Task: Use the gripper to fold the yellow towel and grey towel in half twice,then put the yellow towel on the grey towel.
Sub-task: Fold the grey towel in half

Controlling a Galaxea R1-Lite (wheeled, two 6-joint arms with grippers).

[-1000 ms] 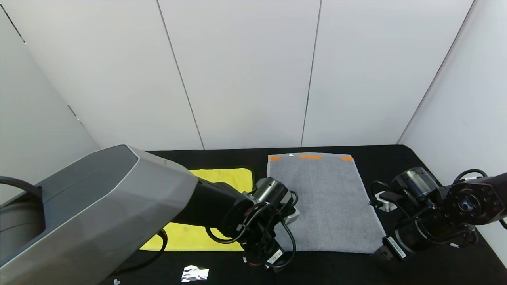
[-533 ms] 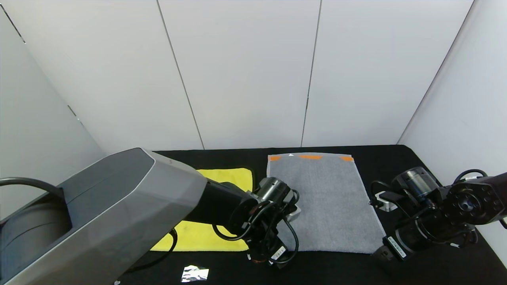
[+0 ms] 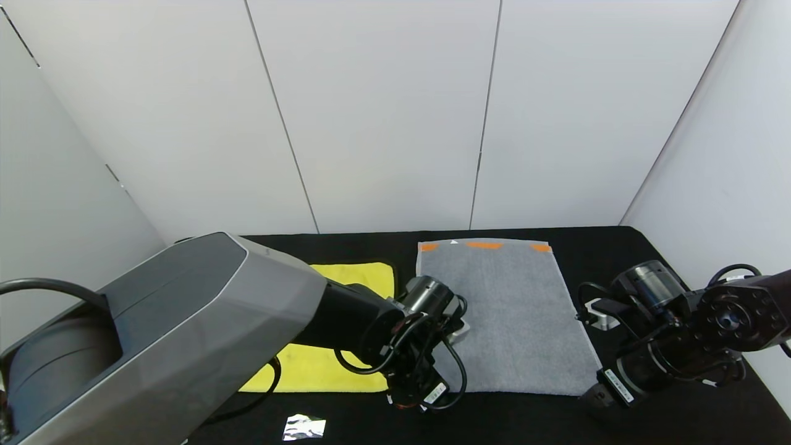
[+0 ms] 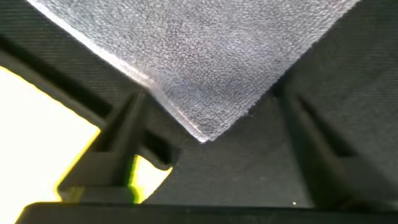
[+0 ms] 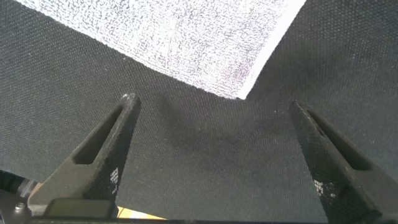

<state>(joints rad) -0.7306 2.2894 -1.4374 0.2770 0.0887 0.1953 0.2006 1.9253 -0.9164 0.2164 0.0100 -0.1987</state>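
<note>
The black bench (image 3: pixel 618 247) is carrying the grey towel (image 3: pixel 507 315), spread flat, with the yellow towel (image 3: pixel 346 278) just beside it. The left gripper (image 4: pixel 205 155) and right gripper (image 5: pixel 211 143) are being held apart at its near corners, likely for the first fold. No containers are seen.

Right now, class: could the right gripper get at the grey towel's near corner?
Probably yes. The right gripper hangs open just short of the grey towel's corner, with only bare black table between its fingers and the cloth. Nothing blocks it.
</note>
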